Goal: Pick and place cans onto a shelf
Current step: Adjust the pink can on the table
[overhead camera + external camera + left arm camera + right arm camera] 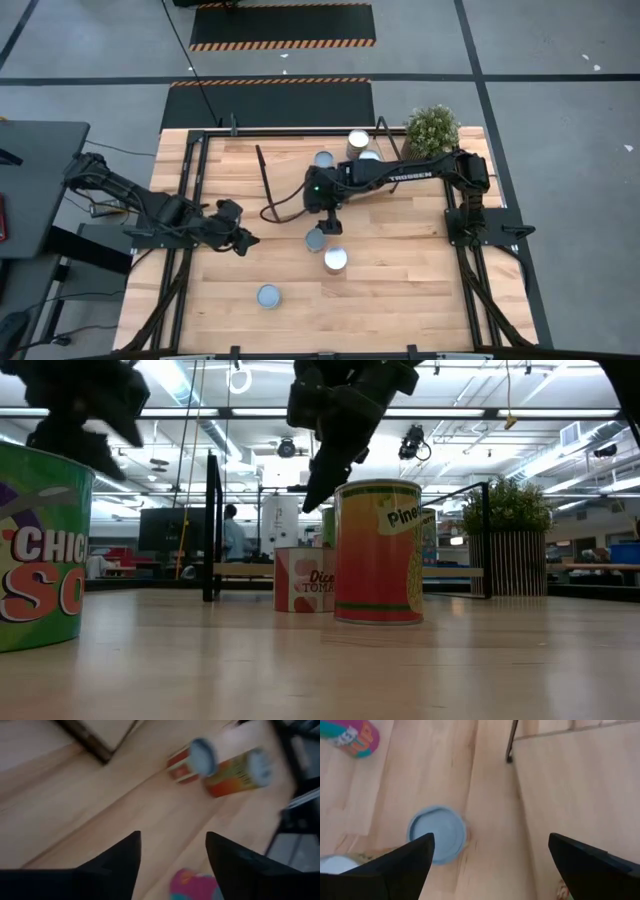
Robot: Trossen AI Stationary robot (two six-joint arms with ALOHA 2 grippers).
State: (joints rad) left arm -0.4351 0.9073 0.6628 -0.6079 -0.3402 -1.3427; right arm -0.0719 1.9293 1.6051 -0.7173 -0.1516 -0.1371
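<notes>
shelf [289,182] fills the upper middle of my high view, three cans [358,141] at its upper edge. right gripper [331,222] hangs mid-frame with jaws spread wide, just above the tomato can [316,240] and pineapple can [335,260]. left gripper [240,240] hovers lower left, jaws parted and empty. a lone can [268,296] sits near the bottom.

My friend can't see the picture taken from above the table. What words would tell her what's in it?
From above, the right end effector hangs open beside a blue-topped can on the wooden table. The left end effector waits open at the left, and more cans sit by a plant.
</notes>
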